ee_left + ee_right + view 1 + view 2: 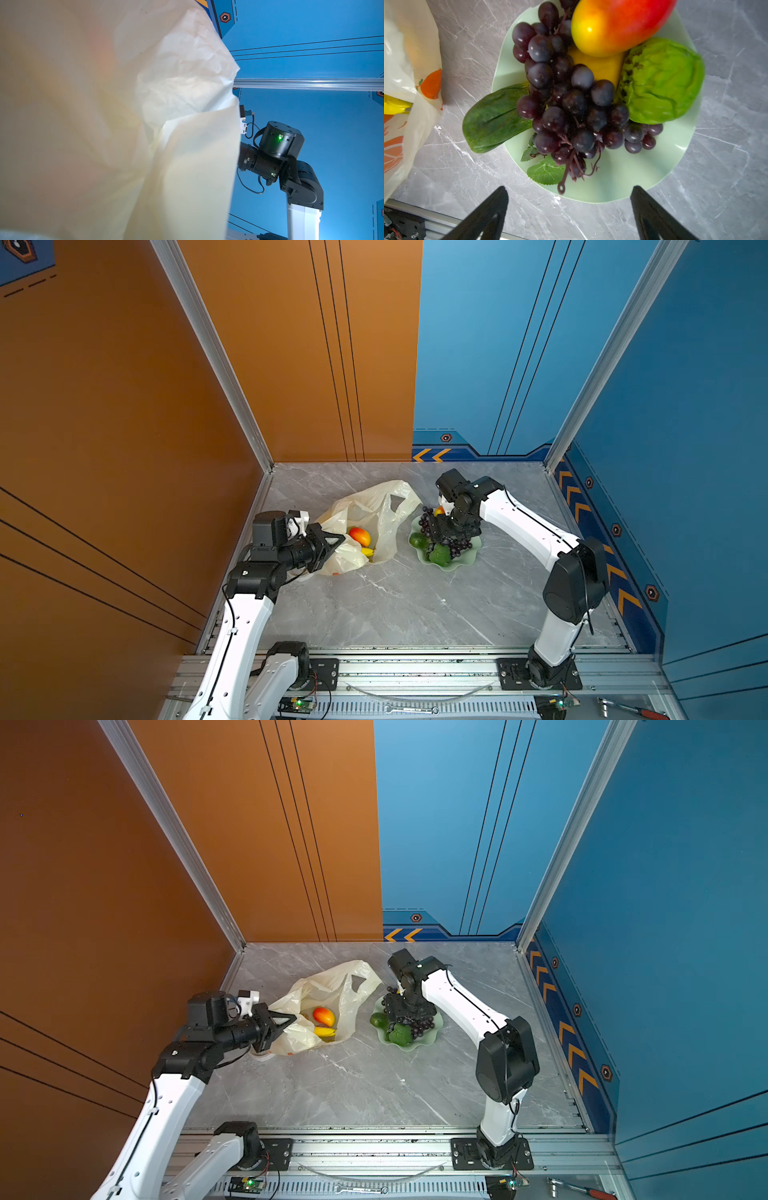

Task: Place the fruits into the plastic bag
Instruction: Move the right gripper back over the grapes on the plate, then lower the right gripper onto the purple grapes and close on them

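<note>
**Left claw** (341, 536): jaws pressed together, clamped on the rim of the plastic bag (374, 506), whose mouth is held lifted and open. In the left wrist view the crinkled cream film (166, 124) lies close against the camera and the fingers are hidden by it.

- Just beyond the fingertips, inside the bag: a red-yellow mango (360, 536).
- A little farther from the claw, also inside the bag: a yellow banana bunch (367, 551). Both pieces are seen in both top views.

**Right claw** (570, 188): jaws spread wide with nothing gripped, pointed down over the edge of the pale green wavy-edged dish (623, 176).

- Directly ahead of the fingertips: green leaves (546, 171) and the stem end of a dark purple grape cluster (566, 99), which lies across the middle of the dish.
- Beyond the cluster, farthest from the claw: a second mango (616, 25), resting on a yellow piece (600, 66) that is largely covered.
- To one side of the cluster: a light green knobbly fruit (662, 83).
- On the opposite side: a dark green oblong fruit (494, 118), overhanging the dish rim.
- Past that oblong fruit, across a strip of bare surface: the bag's orange print (430, 83).

**Support**: everything is carried by the grey marble table (395, 605).
</note>
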Robot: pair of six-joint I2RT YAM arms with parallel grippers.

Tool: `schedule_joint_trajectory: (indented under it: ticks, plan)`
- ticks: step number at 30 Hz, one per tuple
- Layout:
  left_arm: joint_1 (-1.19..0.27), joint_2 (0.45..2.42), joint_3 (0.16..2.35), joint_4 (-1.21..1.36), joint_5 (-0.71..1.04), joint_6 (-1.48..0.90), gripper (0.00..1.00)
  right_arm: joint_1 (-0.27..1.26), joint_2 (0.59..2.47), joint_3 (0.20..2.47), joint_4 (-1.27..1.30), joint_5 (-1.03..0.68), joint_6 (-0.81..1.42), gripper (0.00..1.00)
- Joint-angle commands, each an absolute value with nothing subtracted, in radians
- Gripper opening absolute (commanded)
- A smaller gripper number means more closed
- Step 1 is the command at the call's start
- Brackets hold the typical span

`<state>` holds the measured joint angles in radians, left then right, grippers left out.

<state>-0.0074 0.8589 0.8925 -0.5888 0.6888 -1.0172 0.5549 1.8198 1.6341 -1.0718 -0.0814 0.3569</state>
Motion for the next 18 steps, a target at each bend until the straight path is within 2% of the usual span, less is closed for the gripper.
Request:
schedule_joint_trajectory:
  ticks: [1,18]
  plan:
    - [0.0,0.863,0.918,-0.604,0.675,-0.997,0.0,0.543,1.855,1.631,-1.018,-0.125,0.405,1.0]
    - [0.009,0.893,0.94,-0.605,0.681,-0.985,0.0,0.474,1.86,1.515,-0.792,-0.19,0.703,0.97]
